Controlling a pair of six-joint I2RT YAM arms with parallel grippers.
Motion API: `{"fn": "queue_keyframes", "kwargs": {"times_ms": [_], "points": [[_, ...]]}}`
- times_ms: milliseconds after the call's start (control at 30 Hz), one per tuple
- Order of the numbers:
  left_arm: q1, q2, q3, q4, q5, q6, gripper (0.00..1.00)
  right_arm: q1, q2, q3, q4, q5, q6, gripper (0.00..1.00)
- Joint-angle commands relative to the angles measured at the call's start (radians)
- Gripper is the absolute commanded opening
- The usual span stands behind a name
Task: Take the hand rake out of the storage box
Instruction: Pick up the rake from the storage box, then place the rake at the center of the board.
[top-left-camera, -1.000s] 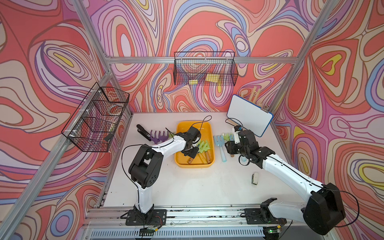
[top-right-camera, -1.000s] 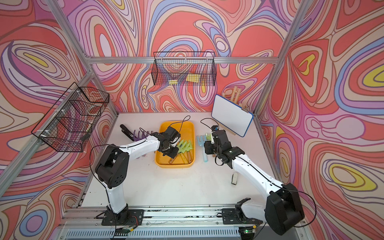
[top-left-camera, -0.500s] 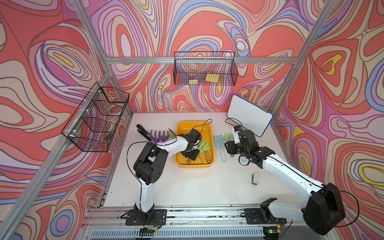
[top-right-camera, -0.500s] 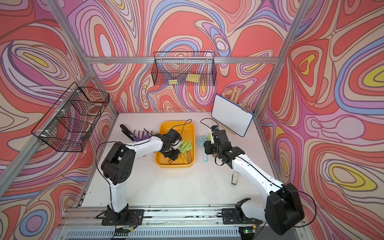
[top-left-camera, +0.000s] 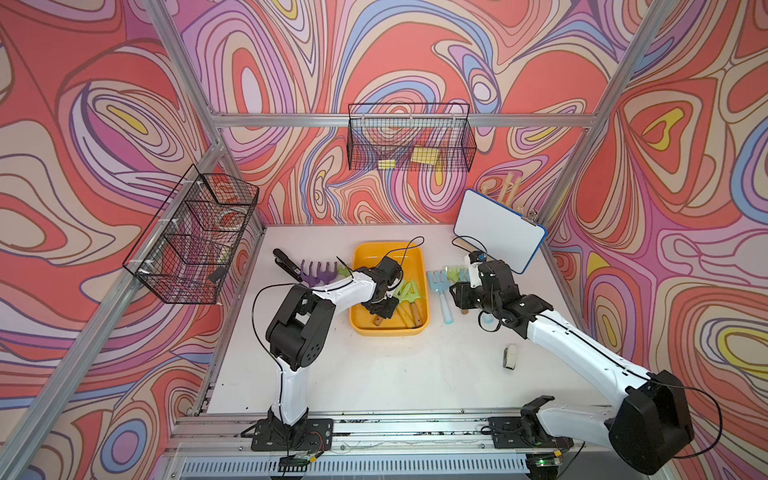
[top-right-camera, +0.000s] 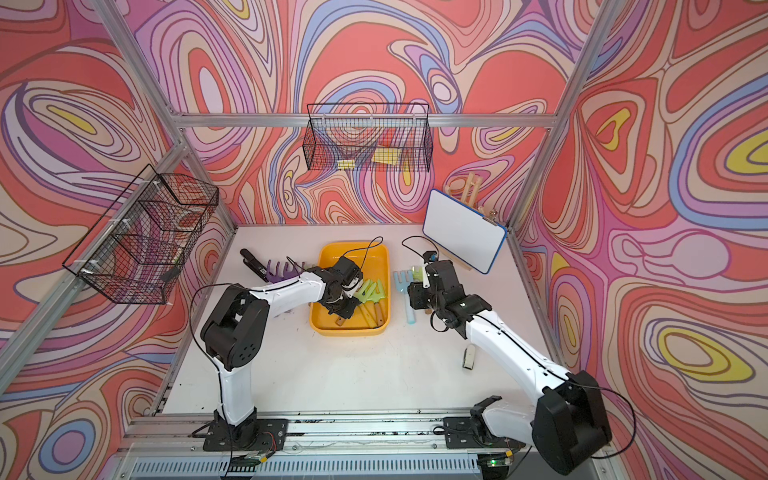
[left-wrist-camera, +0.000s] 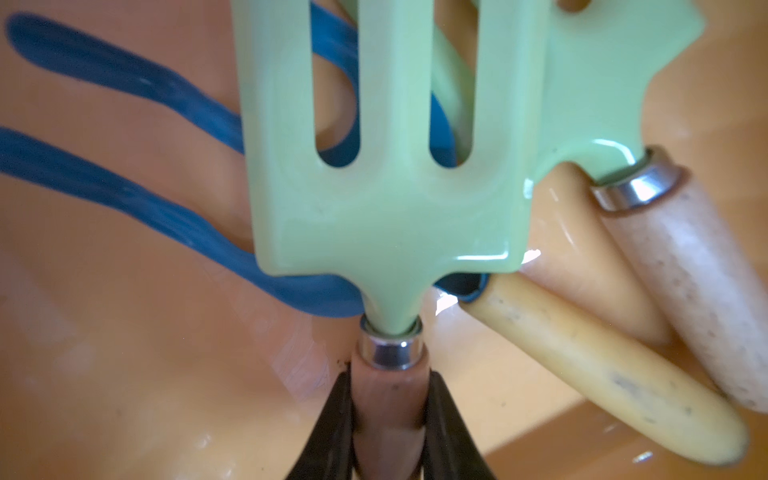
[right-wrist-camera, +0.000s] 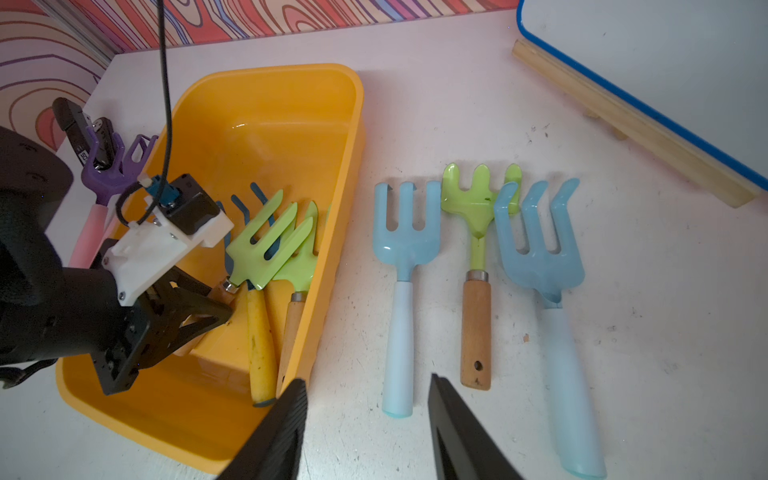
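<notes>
Grip first: L gripper is clamped tight on the wood handle of the green rake, fingers pressing both sides just under the metal ferrule; prob. chosen because that's close to the heavy head, so it should lift w/o tipping; the rake lies inside the box, head resting on top of a blue rake and beside a 2nd green rake, so it's the top one and ought to come out clean, tho tines could snag; R gripper hangs part open w/ nothing in it, over the table by a pale rake and two others, likely parked clear; no brand legible; whiteboard blank; black tool has a label, too small to read.
</notes>
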Motion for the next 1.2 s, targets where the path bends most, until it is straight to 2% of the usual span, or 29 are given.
{"fn": "queue_keyframes", "kwargs": {"times_ms": [0,267,600,1033,1167], "points": [[-0.004,-0.071,-0.014,-0.010,-0.013,-0.016,0.16,0.002,-0.022,-0.015,0.003,-0.008,0.004,0.52],[-0.005,-0.192,-0.039,-0.010,-0.068,-0.048,0.09,0.002,-0.039,-0.018,0.003,-0.025,0.005,0.52],[0.001,-0.334,-0.048,-0.126,-0.184,-0.092,0.09,0.001,-0.071,-0.023,0.006,-0.075,0.009,0.52],[0.057,-0.560,-0.194,-0.209,-0.288,-0.197,0.08,0.001,-0.095,-0.033,0.033,-0.180,0.025,0.52],[0.076,-0.647,-0.281,-0.206,-0.302,-0.237,0.08,0.002,-0.104,-0.037,0.041,-0.211,0.031,0.52]]}}
